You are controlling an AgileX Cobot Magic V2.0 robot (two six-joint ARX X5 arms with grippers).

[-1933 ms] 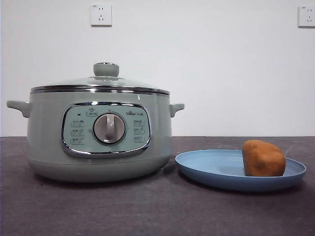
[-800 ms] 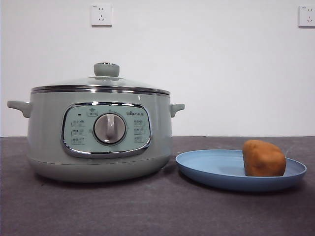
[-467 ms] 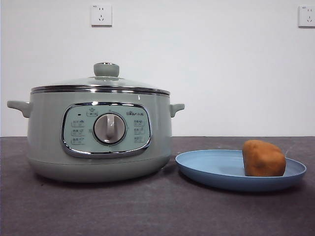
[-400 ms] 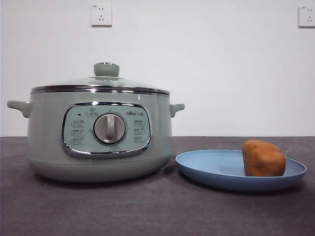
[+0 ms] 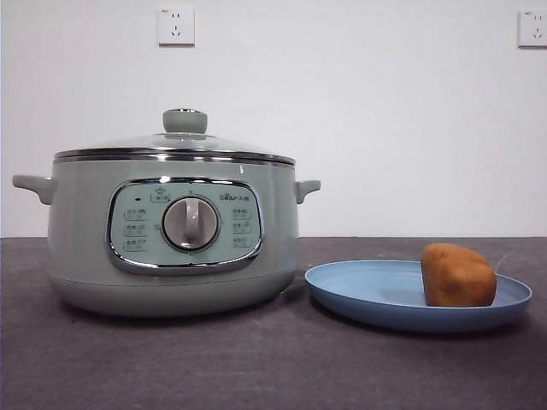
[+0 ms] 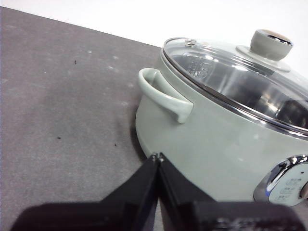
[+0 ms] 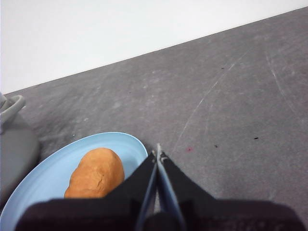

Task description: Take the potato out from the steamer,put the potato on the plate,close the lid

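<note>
A large round pale sage-green electric steamer [image 5: 171,248] with a chrome rim stands on the left of the dark grey, faintly speckled matte tabletop [image 5: 256,367], a small curved handle [image 5: 32,186] projecting from each side and a chrome-framed control panel with a silver dial [image 5: 190,224] on its front. A low-domed clear glass lid [image 5: 171,143] with a chrome edge band and a pale green knob [image 5: 185,120] sits closed on the steamer's rim; through the glass the left wrist view shows a shiny metal interior. The left gripper [image 6: 158,157] hangs beside the steamer's outer wall below one handle, its two black jaws pressed together tip to tip and holding nothing. Just to the right of the steamer, apart from its base, lies a wide, shallow, round light-blue plate [image 5: 367,295] with a low raised rim and a matte finish. A blocky oval orange-brown potato [image 5: 457,275] with rough matte skin rests on the plate's right half. The right gripper [image 7: 158,155] hovers near the plate's edge, beside the potato and clear of it, its black jaws likewise closed together on nothing. Behind the table rises a plain white wall carrying two white electrical sockets, one [image 5: 175,26] above the steamer and one [image 5: 532,27] at the far right. Nothing stands between steamer and plate, and neither arm appears in the front view.
</note>
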